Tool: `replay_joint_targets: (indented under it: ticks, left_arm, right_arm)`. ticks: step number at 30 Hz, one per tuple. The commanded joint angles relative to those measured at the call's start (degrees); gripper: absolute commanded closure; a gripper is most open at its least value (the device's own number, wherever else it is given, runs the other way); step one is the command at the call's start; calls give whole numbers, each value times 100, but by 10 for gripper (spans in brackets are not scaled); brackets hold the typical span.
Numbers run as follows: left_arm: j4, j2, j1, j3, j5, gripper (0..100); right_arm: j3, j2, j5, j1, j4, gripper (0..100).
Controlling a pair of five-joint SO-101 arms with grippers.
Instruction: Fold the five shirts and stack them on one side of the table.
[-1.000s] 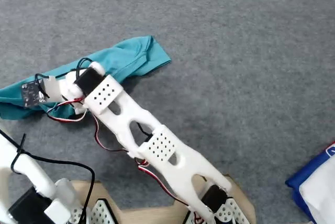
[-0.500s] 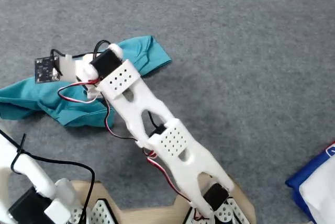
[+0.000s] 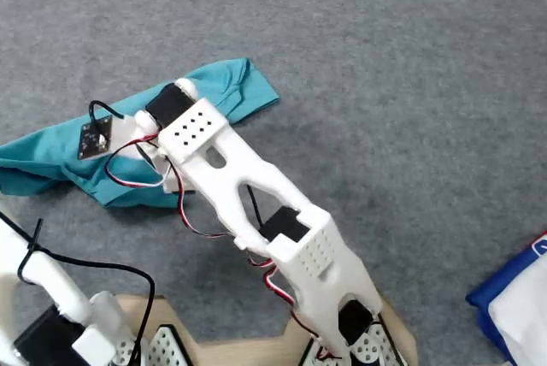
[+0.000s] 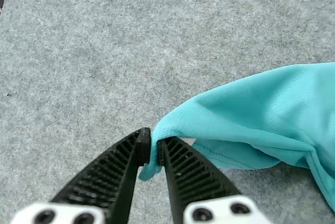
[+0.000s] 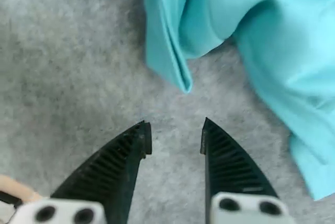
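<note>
We are spreading the teal shirt (image 3: 235, 88), which is lying crumpled at ten o'clock on the tabletop (image 3: 410, 109). Our left end effector (image 4: 152, 140) is clenching its edge. The right end effector (image 5: 175, 129) is hanging released beside a fold, and we judge it should be gripping that corner next.

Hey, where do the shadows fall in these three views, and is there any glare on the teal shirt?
High view: a white arm casts a faint, soft shadow on the grey felt table. Left wrist view: a dark band lies under the fold of the teal fabric shirt. Right wrist view: shadow runs along the shirt's edge. No glare anywhere.
</note>
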Motion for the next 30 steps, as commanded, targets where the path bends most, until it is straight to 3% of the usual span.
replay_joint_targets:
  ticks: [1, 10, 25, 30]
  left_arm:
    - [-44, -66, 26, -26, -44, 980]
    - [-53, -75, 18, 167, -44, 980]
    - [-79, -75, 18, 176, -44, 980]
    - [-79, -75, -9, 167, -44, 980]
  right_arm:
    - [189, -479, -44, -92, -105, 836]
    - [523, -136, -97, -242, -1046, 836]
    - [145, 690, -97, -330, -1213, 844]
    - [-84, 804, -97, -330, -1204, 956]
